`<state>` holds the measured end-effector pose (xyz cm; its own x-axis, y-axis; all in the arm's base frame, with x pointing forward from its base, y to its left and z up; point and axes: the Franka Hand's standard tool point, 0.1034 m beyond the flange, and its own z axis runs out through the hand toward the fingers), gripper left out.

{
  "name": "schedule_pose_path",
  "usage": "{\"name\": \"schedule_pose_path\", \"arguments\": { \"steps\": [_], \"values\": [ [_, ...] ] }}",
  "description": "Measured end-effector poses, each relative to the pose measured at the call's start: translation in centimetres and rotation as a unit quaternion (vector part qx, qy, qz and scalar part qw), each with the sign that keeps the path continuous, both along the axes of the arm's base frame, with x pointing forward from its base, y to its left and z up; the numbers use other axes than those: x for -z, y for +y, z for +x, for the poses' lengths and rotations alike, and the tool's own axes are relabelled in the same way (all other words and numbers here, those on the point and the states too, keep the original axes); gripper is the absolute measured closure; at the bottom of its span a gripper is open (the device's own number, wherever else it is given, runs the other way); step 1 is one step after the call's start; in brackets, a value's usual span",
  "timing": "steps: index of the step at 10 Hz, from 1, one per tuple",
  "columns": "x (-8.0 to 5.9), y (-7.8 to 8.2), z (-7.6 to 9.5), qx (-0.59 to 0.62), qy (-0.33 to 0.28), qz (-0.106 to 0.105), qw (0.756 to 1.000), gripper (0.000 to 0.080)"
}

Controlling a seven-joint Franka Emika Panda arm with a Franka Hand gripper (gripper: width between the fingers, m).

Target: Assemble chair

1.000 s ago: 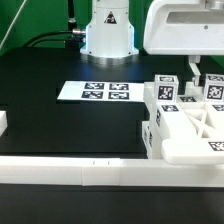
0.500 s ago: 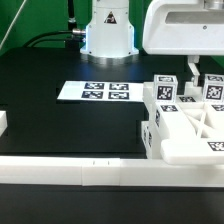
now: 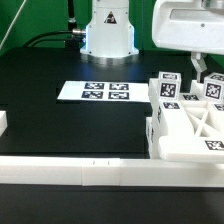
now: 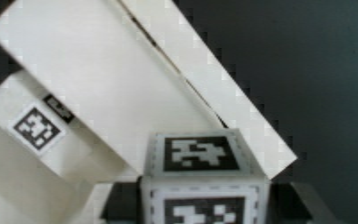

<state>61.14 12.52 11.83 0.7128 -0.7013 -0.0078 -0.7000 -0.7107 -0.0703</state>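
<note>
At about four o'clock on the black table [image 3: 60, 125], near the long low white border rail [image 3: 80, 170]: the chair [image 3: 190, 125], a blocky cluster of chunky white plastic pieces bearing square black-and-white tags, partly joined. Above it, toward two o'clock, the white arm's two-finger gripper [image 3: 197, 70], lowered onto an upright tagged post [image 3: 167, 88] region of the assembly. In the wrist view, a tagged white block [image 4: 204, 165] seated between the dark fingers [image 4: 119, 200], jaws part-way apart and apparently closed on that block; contact on both sides not fully visible. At ten o'clock from the chair, close beside it, the thin flat white marker board [image 3: 95, 91]; behind it, at twelve o'clock, the white robot base [image 3: 108, 30].

Handling, as a judgement: rigid, light, hollow-looking plastic; smooth faces likely slippery, so prone to twisting in a narrow pinch. Best hold: across two flat parallel faces of a post or block, near its middle, clear of the tags and of the joints.
</note>
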Motion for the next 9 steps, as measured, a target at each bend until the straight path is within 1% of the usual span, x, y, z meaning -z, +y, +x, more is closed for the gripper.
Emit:
{"name": "schedule_pose_path", "arguments": {
  "steps": [4,6,7,8,9],
  "values": [
    [-0.04,0.00,0.04,0.115,0.007,0.010,0.993,0.0515],
    [0.06,0.01,0.01,0.107,0.007,0.009,0.994,0.0515],
    [0.13,-0.10,-0.03,0.056,0.005,0.007,0.998,0.0259],
    [0.09,-0.06,0.04,0.043,0.003,0.006,0.999,0.0259],
    [0.04,-0.05,0.14,0.023,-0.001,0.005,1.000,0.0173]
  ]
}}
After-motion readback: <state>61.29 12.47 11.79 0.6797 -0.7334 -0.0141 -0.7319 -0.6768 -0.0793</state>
